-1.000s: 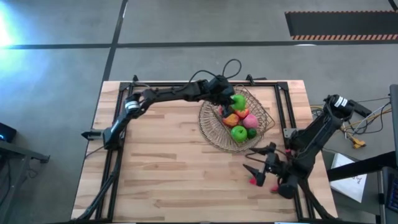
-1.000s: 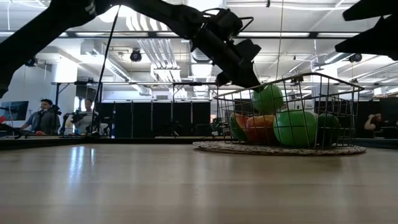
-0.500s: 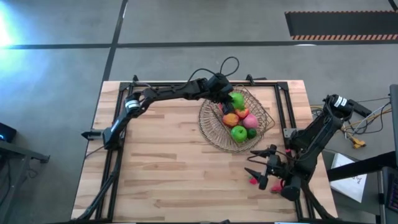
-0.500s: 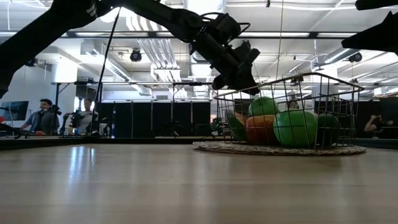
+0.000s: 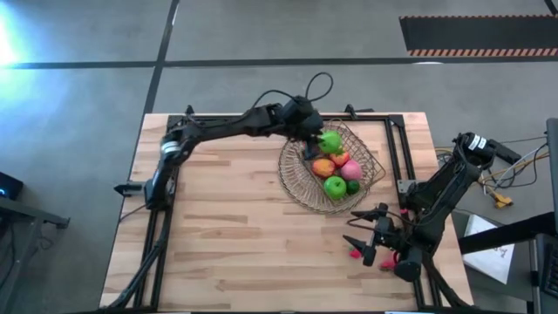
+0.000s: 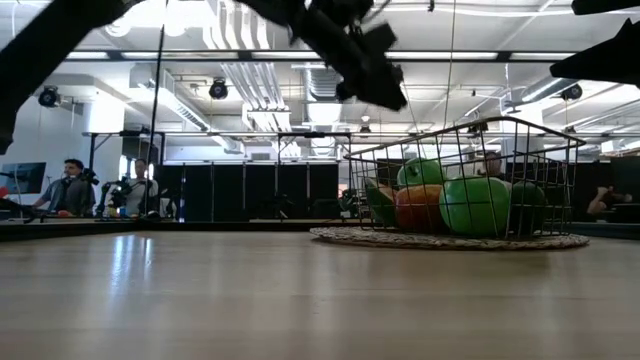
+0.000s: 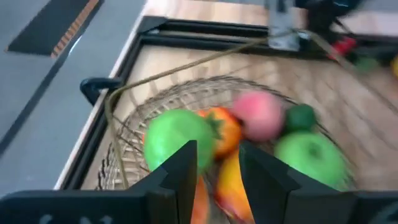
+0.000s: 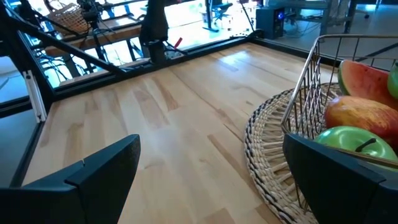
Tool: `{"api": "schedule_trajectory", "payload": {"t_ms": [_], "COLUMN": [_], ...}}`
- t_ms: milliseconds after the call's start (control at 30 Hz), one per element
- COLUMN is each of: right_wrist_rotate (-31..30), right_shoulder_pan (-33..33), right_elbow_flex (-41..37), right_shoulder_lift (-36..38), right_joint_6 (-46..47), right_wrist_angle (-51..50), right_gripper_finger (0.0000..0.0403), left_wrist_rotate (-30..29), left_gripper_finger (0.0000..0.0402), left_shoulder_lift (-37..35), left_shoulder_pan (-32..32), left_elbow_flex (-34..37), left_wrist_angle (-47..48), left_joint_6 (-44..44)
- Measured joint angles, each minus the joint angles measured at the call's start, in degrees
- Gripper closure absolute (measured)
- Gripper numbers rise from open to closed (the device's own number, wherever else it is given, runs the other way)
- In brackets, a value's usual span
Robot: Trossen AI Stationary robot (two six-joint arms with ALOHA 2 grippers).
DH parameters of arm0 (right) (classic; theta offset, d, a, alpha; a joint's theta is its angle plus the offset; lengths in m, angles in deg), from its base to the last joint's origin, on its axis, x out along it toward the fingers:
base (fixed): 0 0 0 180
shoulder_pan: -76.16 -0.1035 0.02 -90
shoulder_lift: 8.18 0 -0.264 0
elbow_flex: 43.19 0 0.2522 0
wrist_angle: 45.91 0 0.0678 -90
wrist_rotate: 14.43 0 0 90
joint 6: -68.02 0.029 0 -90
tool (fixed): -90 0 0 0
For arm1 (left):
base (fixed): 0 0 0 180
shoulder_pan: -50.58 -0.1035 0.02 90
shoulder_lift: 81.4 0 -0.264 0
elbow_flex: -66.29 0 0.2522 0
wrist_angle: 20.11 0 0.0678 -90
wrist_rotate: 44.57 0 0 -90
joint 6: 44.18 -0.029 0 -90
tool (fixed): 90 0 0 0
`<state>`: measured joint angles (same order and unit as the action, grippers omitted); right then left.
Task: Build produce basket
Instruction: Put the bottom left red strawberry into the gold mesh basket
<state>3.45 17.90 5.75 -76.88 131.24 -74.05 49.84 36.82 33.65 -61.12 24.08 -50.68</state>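
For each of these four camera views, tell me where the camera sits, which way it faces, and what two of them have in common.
High view: overhead, facing straight down on the table, both arms and the basket.
Low view: at tabletop height, facing level across to the basket on its straw mat; the left arm crosses overhead.
Left wrist view: above the basket, facing down past the left end effector, open, onto the produce.
Right wrist view: low over the table, right end effector open.
Shared: high and left wrist views both show the pink fruit.
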Motion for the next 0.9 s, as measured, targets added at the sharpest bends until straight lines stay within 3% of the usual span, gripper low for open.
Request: {"api": "schedule_trajectory", "payload": {"t_ms": [100, 267, 433, 600, 700, 900], "right_wrist_rotate": [0.03, 0.32, 0.21, 2.46, 6.88, 22.62], "right_shoulder_pan": [0.0, 0.53, 1.43, 1.66, 2.41, 6.44], "right_elbow_flex": [0.0, -0.07, 0.6, 3.36, 6.77, 11.56], "right_shoulder_lift": [0.0, 0.0, 0.11, 0.28, 0.22, -2.93], "right_joint_6": [1.85, 2.25, -4.19, -7.67, -7.43, -2.6], "right_wrist_angle": [-0.13, 0.08, 0.16, -0.03, 0.11, -2.9], "right_gripper_finger": [0.0019, 0.0019, 0.0019, 0.0019, 0.0019, 0.0019], "left_wrist_rotate": [-1.43, -10.7, -22.31, -28.28, -28.79, -28.82], "left_gripper_finger": [0.03, 0.03, 0.03, 0.03, 0.03, 0.03], "left_shoulder_lift": [-4.77, -14.17, -23.07, -30.16, -33.27, -37.26], "left_shoulder_pan": [3.0, 11.64, 22.42, 31.92, 35.74, 37.99], "left_elbow_flex": [1.85, 12.2, 28.18, 44.34, 52.42, 65.78], "left_wrist_angle": [6.31, 5.06, -3.23, -16.97, -23.96, -41.29], "left_joint_6": [-3.49, -6.61, -6.95, -6.95, -6.93, -5.82]}}
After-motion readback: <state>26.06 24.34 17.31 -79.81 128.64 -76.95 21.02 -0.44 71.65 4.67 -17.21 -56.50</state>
